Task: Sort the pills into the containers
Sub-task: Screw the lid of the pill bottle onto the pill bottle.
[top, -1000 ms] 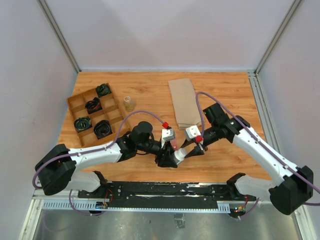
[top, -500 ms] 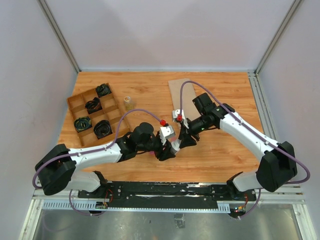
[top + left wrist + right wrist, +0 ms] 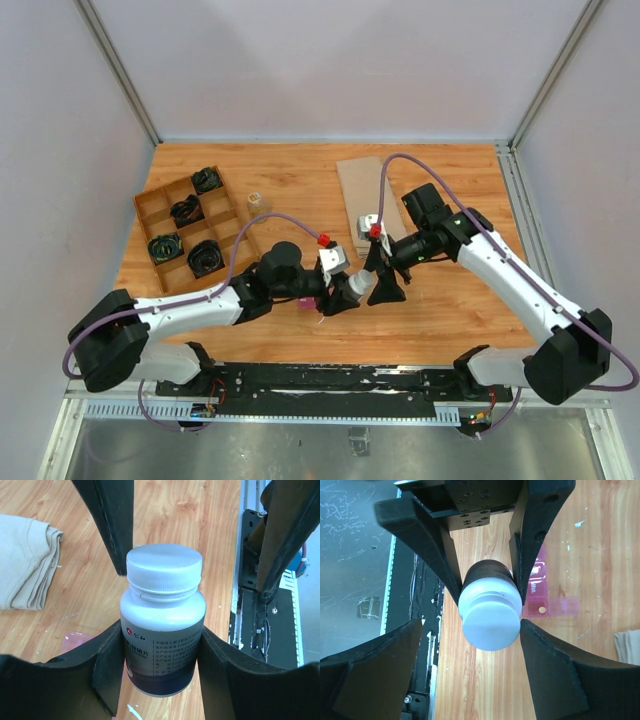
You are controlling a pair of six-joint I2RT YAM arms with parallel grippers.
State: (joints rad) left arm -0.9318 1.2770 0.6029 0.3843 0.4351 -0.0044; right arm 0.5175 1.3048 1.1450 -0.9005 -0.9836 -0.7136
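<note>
The narrow translucent magenta-pink plastic strip of containers [image 3: 540, 592] lies flat on the wooden table [image 3: 450, 310] near its front edge, directly beneath the two grippers. In the top view only a sliver of pink shows under the left arm. In the right wrist view the visible part runs up and down the picture, with one lid flap folded out to the side and a small orange pill [image 3: 541, 610] sitting in an open compartment. One of its ends is hidden, so the full line of the strip cannot be told. Above it, the left gripper [image 3: 160, 652] pinches the body of a white plastic pill bottle with a dark blue label [image 3: 162, 630]. Both of its fingers press against the bottle's sides. The bottle's long axis runs roughly left to right across the table, and its white ribbed screw cap [image 3: 490, 622] points toward the right arm. The right gripper [image 3: 471, 625] straddles that cap with its fingers [image 3: 110, 525] spread wide. One fingertip is at the cap's edge, and the other stands clear of it with a visible gap. A folded beige cloth [image 3: 25, 565] lies on the table farther back.
</note>
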